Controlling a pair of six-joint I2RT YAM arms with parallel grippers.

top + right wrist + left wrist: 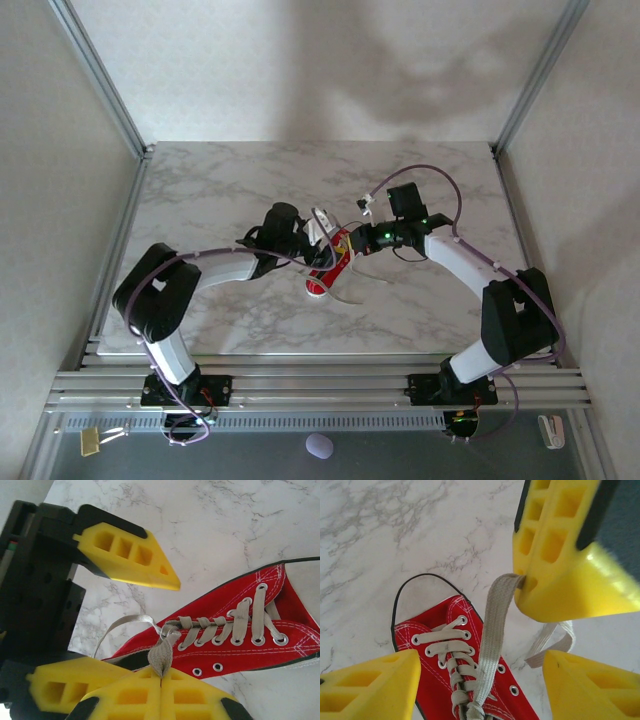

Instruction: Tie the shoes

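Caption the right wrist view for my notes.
Right claw pinches a white lace of the red sneaker; left claw open beside it.

A table (250,180) with a white top veined in grey stands between plain pale walls (300,70), behind it and at both sides. Soft grey shadows (420,60) lie on the wall behind the table. Metal posts (100,75) rise at its back corners, metal rails (320,385) run along its near edge, and a small lilac lump (319,446) lies on the grey surface (400,450) before that edge
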